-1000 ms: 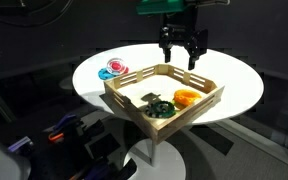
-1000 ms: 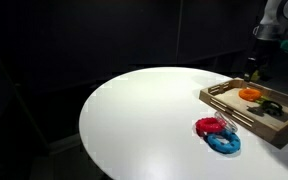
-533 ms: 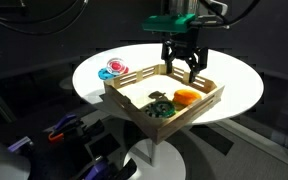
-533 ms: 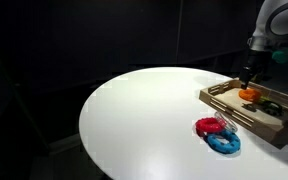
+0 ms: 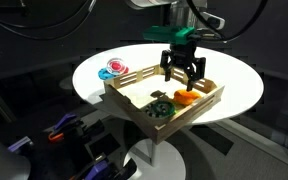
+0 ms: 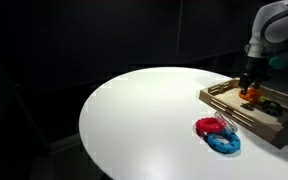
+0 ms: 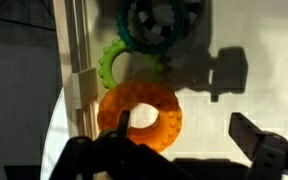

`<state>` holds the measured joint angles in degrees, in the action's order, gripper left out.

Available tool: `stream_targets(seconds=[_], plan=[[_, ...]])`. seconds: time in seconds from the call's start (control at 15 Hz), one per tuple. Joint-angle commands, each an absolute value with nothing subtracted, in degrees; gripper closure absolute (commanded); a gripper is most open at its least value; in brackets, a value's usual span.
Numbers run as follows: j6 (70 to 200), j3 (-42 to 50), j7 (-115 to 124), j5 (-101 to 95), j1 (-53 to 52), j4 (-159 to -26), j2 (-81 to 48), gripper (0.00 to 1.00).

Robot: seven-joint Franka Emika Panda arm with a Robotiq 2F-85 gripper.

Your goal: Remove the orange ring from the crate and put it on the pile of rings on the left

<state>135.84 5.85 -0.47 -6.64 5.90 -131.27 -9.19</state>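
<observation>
The orange ring (image 5: 185, 97) lies in the wooden crate (image 5: 130, 88), near its right side; it also shows in the other exterior view (image 6: 250, 95). My gripper (image 5: 184, 84) is open and low over the ring. In the wrist view the orange ring (image 7: 169, 112) lies flat on the crate floor. One dark finger (image 7: 123, 122) stands over its hole and the other finger (image 7: 252, 133) is well out to the right. The gripper (image 7: 180, 122) holds nothing. The pile of rings (image 5: 112, 70), light blue and red (image 6: 218, 134), sits on the table outside the crate.
A lime green ring (image 7: 117, 64) and a dark ring (image 7: 162, 20) lie in the crate beside the orange one. The crate's slatted wall (image 7: 74, 70) runs close along the orange ring. The round white table (image 6: 144, 110) stands in dark surroundings.
The gripper has come down from above the crate's right side into the crate, onto the orange ring. The rings have not moved.
</observation>
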Motion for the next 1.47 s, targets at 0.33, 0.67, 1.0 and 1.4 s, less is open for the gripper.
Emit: stream_targets(seconds=[0.33, 0.67, 1.0, 1.4], plan=[[135.41, 5.86, -0.28, -7.65, 5.09, -128.04, -12.71, 0.00], [134.92, 5.96, 0.13, -8.34, 4.64, -126.48, -14.35, 0.26], [134.22, 6.01, 0.33, -8.40, 4.42, -125.55, -14.86, 0.67], [131.94, 5.23, -0.79, -6.95, 4.25, -126.12, -11.71, 0.92]])
